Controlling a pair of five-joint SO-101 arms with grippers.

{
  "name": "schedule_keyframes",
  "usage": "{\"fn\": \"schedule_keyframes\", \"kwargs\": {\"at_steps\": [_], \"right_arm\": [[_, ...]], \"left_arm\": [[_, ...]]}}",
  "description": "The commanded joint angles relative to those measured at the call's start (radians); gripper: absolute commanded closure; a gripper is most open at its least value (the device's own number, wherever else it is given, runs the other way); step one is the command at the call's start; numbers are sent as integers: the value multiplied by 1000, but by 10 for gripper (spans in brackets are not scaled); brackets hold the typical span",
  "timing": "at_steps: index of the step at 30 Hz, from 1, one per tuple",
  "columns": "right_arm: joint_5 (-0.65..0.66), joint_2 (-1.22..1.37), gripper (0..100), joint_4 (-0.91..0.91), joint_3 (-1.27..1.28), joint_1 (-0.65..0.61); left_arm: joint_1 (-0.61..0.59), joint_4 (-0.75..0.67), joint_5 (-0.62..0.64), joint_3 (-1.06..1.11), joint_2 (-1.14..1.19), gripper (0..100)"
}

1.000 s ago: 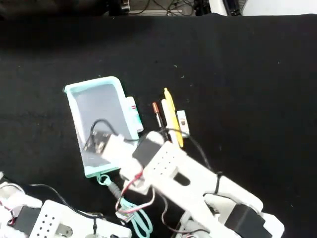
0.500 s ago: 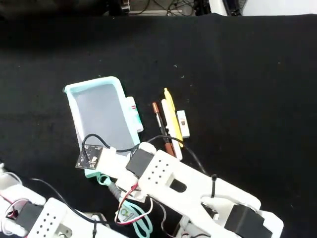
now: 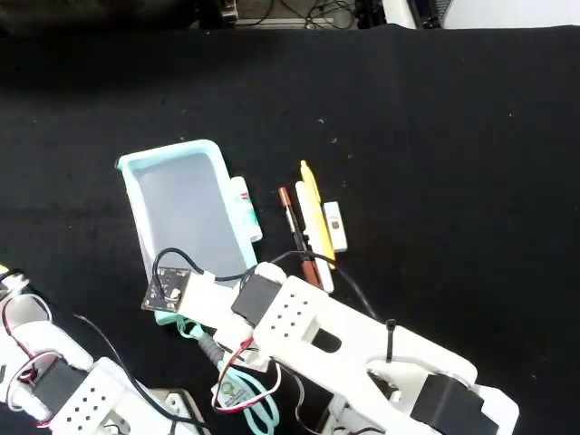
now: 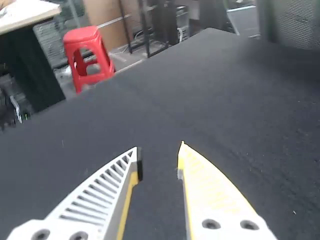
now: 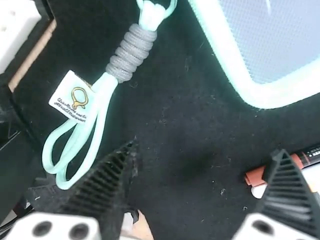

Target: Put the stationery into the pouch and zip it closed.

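Since the pens (image 3: 313, 213) lie on the surface (image 3: 453, 136) just beside the flat pouch (image 3: 181, 208), right claw (image 5: 205, 155) hangs wide open by its strap (image 5: 127, 52) end, likely lining up a grab; left claw (image 4: 159, 152) parted, empty.

The mint-edged pouch (image 3: 181, 213) lies flat on the black table (image 3: 453, 136). A small white stick (image 3: 243, 208) lies just beside its long edge. Farther from the pouch, side by side, lie a brown-capped pen (image 3: 292, 216), a yellow pen (image 3: 313, 210) and a short white piece (image 3: 335, 225). The right arm (image 3: 317, 331) covers the pouch's near end, where a mint cord (image 3: 192, 328) trails off. The left arm (image 3: 72, 399) stands apart from the pouch.
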Motion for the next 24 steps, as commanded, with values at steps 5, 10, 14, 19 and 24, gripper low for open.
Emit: {"fn": "schedule_keyframes", "kwargs": {"at_steps": [5,10,14,19,24], "right_arm": [[-3,2,609,-8,-4,-5],[-3,2,608,-8,-4,-5],[-3,2,609,-11,-4,-5],[-3,1,609,-15,-10,-9],[-2,2,609,-23,-7,-48]], "left_arm": [[-22,-11,-49,-286,-2,852],[-35,57,-51,-475,109,852],[-33,129,-48,-661,331,852],[-73,138,-32,-802,644,852],[-130,137,43,-871,914,851]]}}
